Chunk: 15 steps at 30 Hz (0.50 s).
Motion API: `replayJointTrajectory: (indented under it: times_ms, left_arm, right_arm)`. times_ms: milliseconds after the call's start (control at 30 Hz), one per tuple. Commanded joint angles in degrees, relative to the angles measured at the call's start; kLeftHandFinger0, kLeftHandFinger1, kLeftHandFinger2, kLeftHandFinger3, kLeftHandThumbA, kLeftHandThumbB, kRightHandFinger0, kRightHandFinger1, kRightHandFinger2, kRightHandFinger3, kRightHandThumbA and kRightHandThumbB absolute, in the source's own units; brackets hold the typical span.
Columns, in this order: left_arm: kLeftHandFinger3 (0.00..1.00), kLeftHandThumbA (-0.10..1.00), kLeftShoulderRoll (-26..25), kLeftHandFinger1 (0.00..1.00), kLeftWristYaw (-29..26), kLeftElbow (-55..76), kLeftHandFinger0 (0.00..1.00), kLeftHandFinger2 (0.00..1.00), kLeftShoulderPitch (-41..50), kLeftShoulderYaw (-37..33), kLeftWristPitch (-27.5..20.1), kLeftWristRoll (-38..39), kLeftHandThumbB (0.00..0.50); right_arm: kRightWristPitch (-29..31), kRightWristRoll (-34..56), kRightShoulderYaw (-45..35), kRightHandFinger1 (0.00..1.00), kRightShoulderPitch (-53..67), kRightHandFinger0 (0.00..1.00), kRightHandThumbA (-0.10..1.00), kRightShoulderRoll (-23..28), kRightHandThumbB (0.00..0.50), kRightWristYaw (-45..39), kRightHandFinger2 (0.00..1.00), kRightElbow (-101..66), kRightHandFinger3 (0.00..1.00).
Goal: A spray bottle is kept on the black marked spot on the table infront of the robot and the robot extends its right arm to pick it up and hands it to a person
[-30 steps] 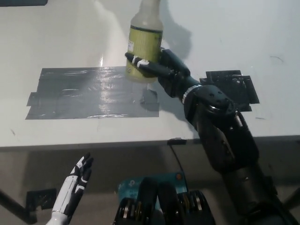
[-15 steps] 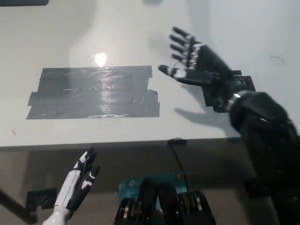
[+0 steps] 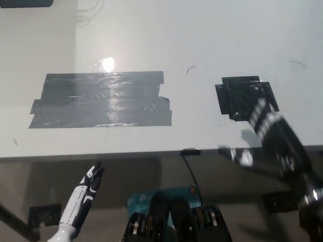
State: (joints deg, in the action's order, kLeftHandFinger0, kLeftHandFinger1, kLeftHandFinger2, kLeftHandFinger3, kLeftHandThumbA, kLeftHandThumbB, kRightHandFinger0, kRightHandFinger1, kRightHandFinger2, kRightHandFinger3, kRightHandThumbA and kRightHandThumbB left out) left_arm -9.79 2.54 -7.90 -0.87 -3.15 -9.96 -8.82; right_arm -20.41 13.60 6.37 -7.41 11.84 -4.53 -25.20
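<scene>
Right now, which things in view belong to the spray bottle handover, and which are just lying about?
Job:
- black marked spot on the white table, with no bottle in view
- right hand, blurred, raised above the table's near edge

Lying about:
- grey tape patch
- left hand, open, resting below the table edge
- teal box under the table

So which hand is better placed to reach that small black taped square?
Right: the black right arm is right beside the black taped square, while the white left hand hangs below the table edge, far across.
</scene>
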Motion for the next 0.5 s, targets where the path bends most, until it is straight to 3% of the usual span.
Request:
replayJointTrajectory:
  times_ms: [0,33,67,100,133,467]
  left_arm:
    - [1.00,1.00,-0.08,1.00,0.21,1.35,1.00,1.00,0.65,0.29,-3.11,1.31,0.352]
    - [1.00,1.00,-0.01,1.00,0.23,1.38,1.00,1.00,1.02,0.09,-3.55,1.24,0.348]
    - [1.00,1.00,0.04,1.00,0.28,1.27,1.00,1.00,1.18,0.01,-3.78,1.32,0.351]
    - [1.00,1.00,0.07,1.00,0.33,1.13,1.00,1.00,1.19,0.02,-3.84,1.48,0.351]
    - [1.00,1.00,0.13,1.00,0.25,1.04,1.00,1.00,1.31,-0.05,-3.79,1.30,0.351]
    - [1.00,1.00,0.31,1.00,0.06,1.28,1.00,1.00,2.28,-0.17,-4.05,1.11,0.329]
  right_arm:
    - [19.44,-11.91,0.15,1.00,6.77,1.00,0.90,-1.46,0.361,2.64,1.00,0.29,1.00]
    - [20.54,-12.14,0.23,1.00,8.76,1.00,0.88,-1.71,0.364,2.93,1.00,3.26,1.00]
    - [20.84,-12.24,0.14,1.00,9.46,1.00,0.78,-1.90,0.305,2.98,1.00,3.98,1.00]
    - [21.68,-12.46,0.18,1.00,9.88,1.00,0.82,-2.09,0.355,3.05,1.00,6.02,1.00]
    - [22.91,-12.12,0.15,1.00,10.45,1.00,0.86,-2.48,0.362,3.08,1.00,9.41,1.00]
    - [27.34,-14.41,0.82,1.00,10.53,1.00,0.88,-3.85,0.368,3.49,1.00,23.10,1.00]
